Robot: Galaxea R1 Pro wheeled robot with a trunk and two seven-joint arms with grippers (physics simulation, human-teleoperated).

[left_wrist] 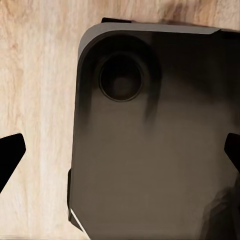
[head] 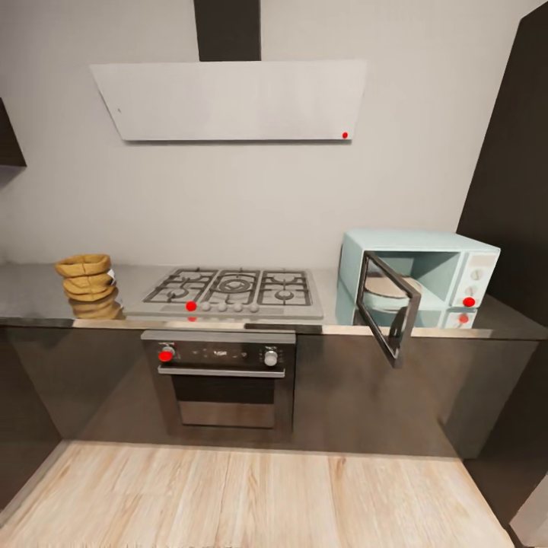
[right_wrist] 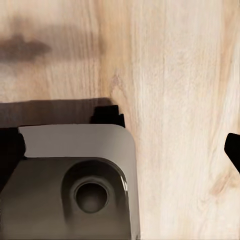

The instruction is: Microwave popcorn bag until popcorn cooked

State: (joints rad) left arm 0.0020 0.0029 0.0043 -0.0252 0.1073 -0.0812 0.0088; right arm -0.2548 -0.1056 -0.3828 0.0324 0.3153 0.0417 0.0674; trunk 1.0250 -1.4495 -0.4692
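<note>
Head view: popcorn bag (head: pixel 86 277) sits far left on the table (head: pixel 30 293), microwave (head: pixel 445 266) right, door open — both jaws apparently spread.

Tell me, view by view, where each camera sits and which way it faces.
Head view: on the robot's head, facing the kitchen wall, looking over the countertop with the popcorn bag at left and the open microwave at right.
Left wrist view: on the left arm, pointing down at the robot's grey base and the plank floor; dark fingers at the picture's edges.
Right wrist view: on the right arm, pointing down at the base and floor.
Both wrist views share base and floor.
</note>
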